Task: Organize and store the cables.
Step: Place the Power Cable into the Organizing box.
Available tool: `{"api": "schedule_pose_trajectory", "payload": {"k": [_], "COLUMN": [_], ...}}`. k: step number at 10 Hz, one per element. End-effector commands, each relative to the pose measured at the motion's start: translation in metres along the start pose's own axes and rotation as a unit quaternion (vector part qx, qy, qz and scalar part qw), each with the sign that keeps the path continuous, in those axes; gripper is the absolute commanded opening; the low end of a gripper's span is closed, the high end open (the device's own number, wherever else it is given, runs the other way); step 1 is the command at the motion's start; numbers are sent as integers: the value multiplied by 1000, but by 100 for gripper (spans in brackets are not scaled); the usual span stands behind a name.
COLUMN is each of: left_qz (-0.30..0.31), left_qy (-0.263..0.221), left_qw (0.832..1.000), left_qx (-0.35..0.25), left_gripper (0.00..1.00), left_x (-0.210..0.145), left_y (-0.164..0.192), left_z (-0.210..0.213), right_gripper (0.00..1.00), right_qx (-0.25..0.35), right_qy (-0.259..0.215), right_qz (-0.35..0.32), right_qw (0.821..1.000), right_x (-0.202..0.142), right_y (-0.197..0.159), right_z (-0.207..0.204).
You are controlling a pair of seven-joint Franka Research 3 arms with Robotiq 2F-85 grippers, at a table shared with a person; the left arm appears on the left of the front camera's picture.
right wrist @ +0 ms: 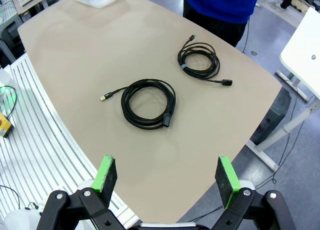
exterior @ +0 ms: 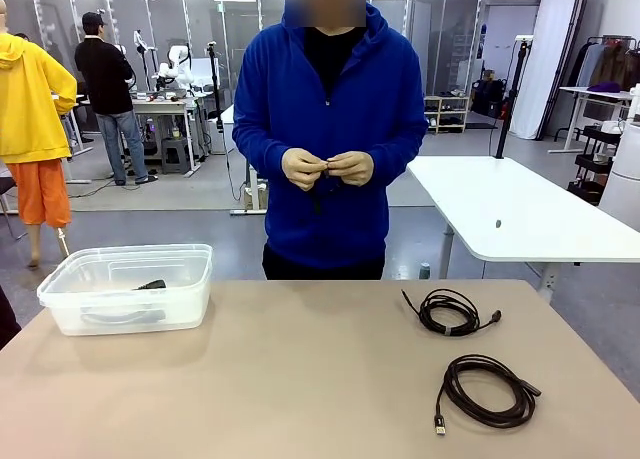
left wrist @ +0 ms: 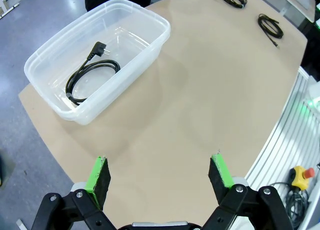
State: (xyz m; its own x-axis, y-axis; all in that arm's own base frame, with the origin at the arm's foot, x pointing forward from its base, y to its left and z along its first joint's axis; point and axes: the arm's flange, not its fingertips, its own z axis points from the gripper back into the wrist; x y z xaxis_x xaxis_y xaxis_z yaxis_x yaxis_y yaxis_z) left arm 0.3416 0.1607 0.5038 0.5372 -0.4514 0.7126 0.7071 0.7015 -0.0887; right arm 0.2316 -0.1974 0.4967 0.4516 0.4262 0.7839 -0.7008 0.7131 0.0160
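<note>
1. The left gripper (left wrist: 159,161) hangs released above the bare worktop (exterior: 300,379), its green pads spread wide with nothing between them.
2. The right gripper (right wrist: 165,161) is likewise released and empty, held over the worktop's edge on the robot's right side.
3. A clear bin (exterior: 195,289) sits on the worktop's far left corner.
4. The corded cable (left wrist: 92,74) lies coiled on the bin's floor, its chunky plug pointing toward the bin's middle.
5. The far cable (exterior: 447,329) lies on the right half of the worktop, near the far edge. It is wound into a small loop, with a thin end trailing off to the left and a blocky plug sticking out to the right.
6. The near cable (exterior: 490,417) lies just on the robot's side of the far one, apart from it. Its loop is larger, and a metal-tipped connector points toward the robot.
7. Both loose cables are well apart from the bin and from either gripper.
8. A person (exterior: 330,129) in a blue hoodie stands at the far edge, hands (exterior: 327,167) together at the chest, fingertips meeting. Whether they hold something, I cannot tell.
</note>
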Motion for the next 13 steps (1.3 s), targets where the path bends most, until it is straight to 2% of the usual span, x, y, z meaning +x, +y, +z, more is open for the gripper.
{"api": "schedule_pose_trajectory", "payload": {"k": [1,13], "left_qz": [-7,-7], "left_qy": [-12,-12], "left_qw": [1000,1000], "left_qx": [-7,-7], "left_gripper": [100,100], "left_x": [-2,-2], "left_y": [0,0], "left_z": [-1,-1], "right_gripper": [100,100], "right_qx": [4,4], "right_qy": [-4,-4], "right_qz": [8,8], "right_qw": [1000,1000], "right_x": [0,0], "right_y": [0,0], "right_z": [2,2]}}
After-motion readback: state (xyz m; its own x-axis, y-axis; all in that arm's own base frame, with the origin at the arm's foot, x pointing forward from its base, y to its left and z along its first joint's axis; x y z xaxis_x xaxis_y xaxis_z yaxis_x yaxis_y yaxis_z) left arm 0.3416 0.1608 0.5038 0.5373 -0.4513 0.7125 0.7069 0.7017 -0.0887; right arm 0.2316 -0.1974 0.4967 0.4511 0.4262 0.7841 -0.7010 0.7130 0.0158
